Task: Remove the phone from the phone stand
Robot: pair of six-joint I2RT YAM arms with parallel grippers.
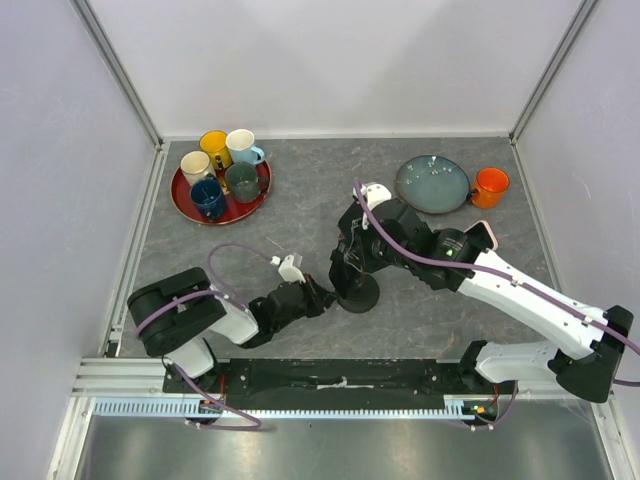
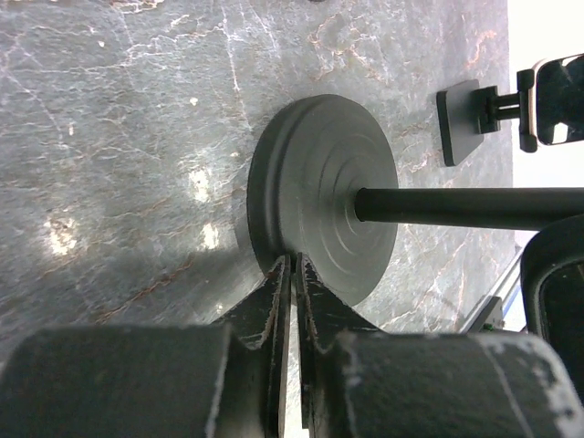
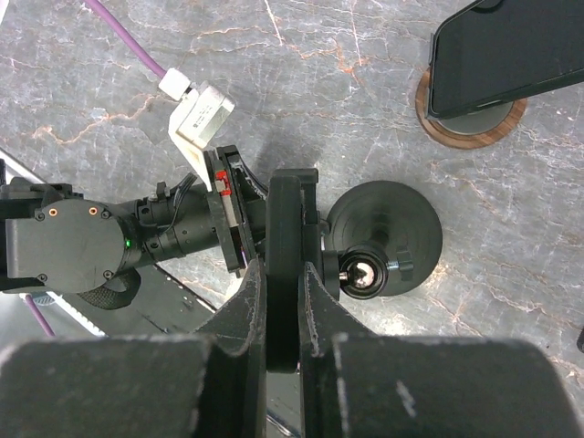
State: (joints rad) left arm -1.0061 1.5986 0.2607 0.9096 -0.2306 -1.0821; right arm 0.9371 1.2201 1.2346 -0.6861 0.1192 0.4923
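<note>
The phone stand is black, with a round base [image 1: 360, 296] [image 2: 310, 173] [image 3: 401, 224] and a thin pole [image 2: 474, 208]. The phone [image 3: 290, 196] shows edge-on as a dark slab at the stand's head, beside the ball joint [image 3: 362, 272]. My right gripper [image 3: 284, 263] [image 1: 352, 250] is shut on the phone, one finger on each face. My left gripper [image 2: 293, 265] [image 1: 328, 293] lies low on the table, jaws shut, with its tips against the near rim of the base. In the top view the phone is hidden under the right wrist.
A red tray [image 1: 185, 200] with several mugs stands at the back left. A blue-grey plate [image 1: 432, 185] and an orange mug [image 1: 490, 187] are at the back right. Another phone [image 2: 557, 87] [image 3: 511, 50] stands close by on the right, over a wooden disc [image 3: 470, 123].
</note>
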